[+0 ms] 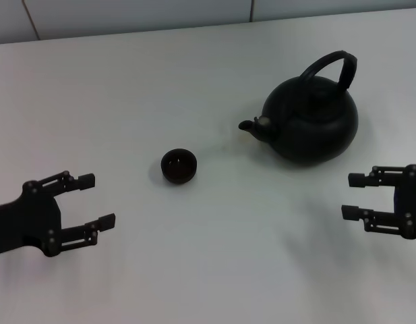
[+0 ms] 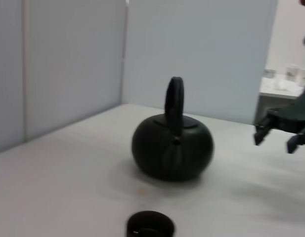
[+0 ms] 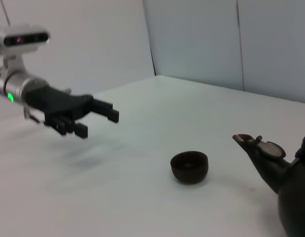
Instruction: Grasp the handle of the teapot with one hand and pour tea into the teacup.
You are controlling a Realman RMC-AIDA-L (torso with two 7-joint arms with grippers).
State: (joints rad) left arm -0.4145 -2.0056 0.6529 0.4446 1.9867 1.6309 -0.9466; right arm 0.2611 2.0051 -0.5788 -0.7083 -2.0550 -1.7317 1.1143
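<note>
The teapot (image 1: 310, 121) sits on the white table (image 1: 194, 74), a big squat matte-black pot with a small lid knob. Its thick arched handle (image 1: 332, 67) rises over the top, and its stubby spout (image 1: 251, 126) points toward the teacup (image 1: 178, 166). That cup is a tiny dark handleless bowl standing apart from the teapot on the spout side. The right gripper (image 1: 354, 197) hovers near the teapot on the robot's side of it, jaws spread, holding nothing. The left gripper (image 1: 96, 200) hangs well away from the teapot, beyond the cup, jaws likewise spread and empty.
</note>
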